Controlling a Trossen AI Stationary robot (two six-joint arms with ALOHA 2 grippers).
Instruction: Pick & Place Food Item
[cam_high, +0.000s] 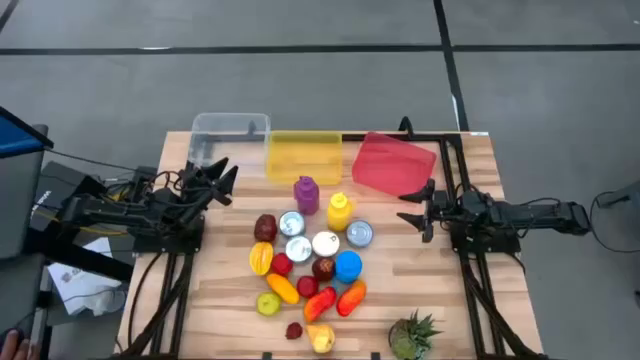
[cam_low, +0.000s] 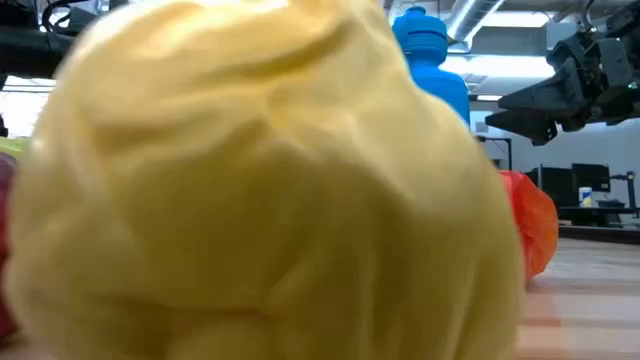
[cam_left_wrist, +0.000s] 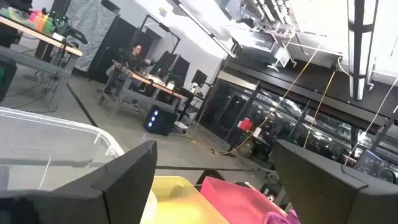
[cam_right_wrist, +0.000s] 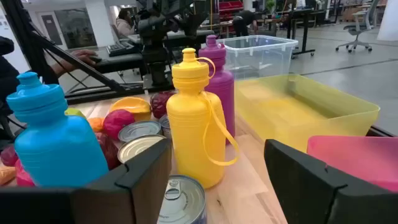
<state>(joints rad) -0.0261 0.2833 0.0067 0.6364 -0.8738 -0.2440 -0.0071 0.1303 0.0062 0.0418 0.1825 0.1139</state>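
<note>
A heap of toy food lies mid-table: fruits and vegetables (cam_high: 300, 285), several tin cans (cam_high: 325, 243), a purple bottle (cam_high: 306, 193), a yellow bottle (cam_high: 338, 211) and a blue bottle (cam_high: 347, 266). My left gripper (cam_high: 222, 180) is open, hovering left of the heap beside the clear bin (cam_high: 230, 135). My right gripper (cam_high: 418, 210) is open, level, pointing from the table's right at the yellow bottle (cam_right_wrist: 196, 118) and a can (cam_right_wrist: 180, 199). A yellow food item (cam_low: 260, 180) fills the low view; the right gripper (cam_low: 545, 105) shows above and behind it.
Three bins stand in a row along the far edge: the clear bin, a yellow bin (cam_high: 303, 155) and a red bin (cam_high: 393, 163). A toy pineapple (cam_high: 412, 338) stands near the near right corner. Bare wood shows at the near left (cam_high: 190, 300).
</note>
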